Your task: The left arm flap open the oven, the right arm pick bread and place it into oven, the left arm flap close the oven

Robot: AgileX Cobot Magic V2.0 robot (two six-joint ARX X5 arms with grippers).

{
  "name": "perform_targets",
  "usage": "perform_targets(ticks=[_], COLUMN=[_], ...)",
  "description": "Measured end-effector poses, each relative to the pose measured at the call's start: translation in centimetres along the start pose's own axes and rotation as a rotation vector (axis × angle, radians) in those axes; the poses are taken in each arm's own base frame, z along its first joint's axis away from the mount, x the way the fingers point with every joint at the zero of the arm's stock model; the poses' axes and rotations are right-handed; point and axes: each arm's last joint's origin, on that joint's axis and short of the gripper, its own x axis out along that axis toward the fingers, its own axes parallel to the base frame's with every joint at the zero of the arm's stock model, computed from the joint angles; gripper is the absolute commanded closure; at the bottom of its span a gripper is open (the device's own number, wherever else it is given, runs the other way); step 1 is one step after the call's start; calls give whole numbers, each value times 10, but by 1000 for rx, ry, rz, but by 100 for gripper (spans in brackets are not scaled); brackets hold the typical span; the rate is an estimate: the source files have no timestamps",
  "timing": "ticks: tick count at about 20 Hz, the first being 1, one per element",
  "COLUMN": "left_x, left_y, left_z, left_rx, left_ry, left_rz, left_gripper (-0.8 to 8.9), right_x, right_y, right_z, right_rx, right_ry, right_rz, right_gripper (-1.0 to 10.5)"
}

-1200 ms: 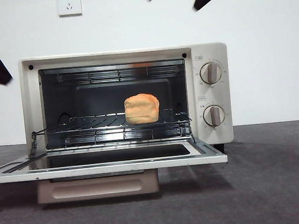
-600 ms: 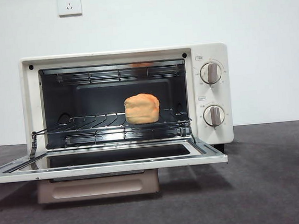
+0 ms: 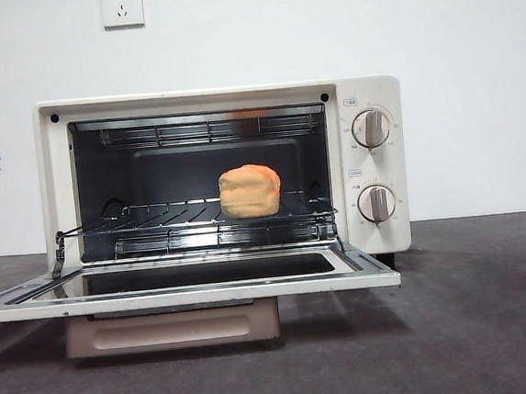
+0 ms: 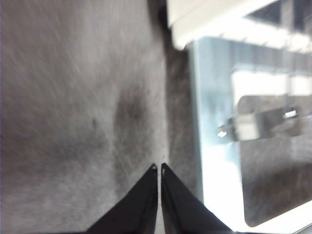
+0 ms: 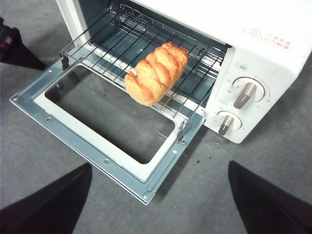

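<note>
bread (image 3: 250, 191) sits on the rack inside the open oven (image 3: 370, 151), door down flat. left gripper (image 4: 159, 168), clenched & empty, hangs low beside door's edge; right gripper (image 5: 158, 195) released, above bench front.

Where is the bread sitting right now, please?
The bread lies on the wire rack inside the open oven, toward the side with the two knobs, in the front and right wrist views.
</note>
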Motion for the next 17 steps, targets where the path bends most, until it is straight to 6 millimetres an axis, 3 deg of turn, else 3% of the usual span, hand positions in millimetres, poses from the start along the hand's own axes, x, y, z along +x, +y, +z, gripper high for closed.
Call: perform_targets(ticks=[11, 17], left_x=[24, 23], left_y=[9, 10], left_z=[-4, -4], left_rx=[-44, -46], left_ry=[103, 104], left_rz=[-143, -196], left_gripper=[799, 799], right_x=[0, 0], right_y=[0, 0], right_z=[0, 0], right_rx=[0, 0], right_ry=[-3, -3], right_rz=[-2, -3], right_gripper=[503, 503])
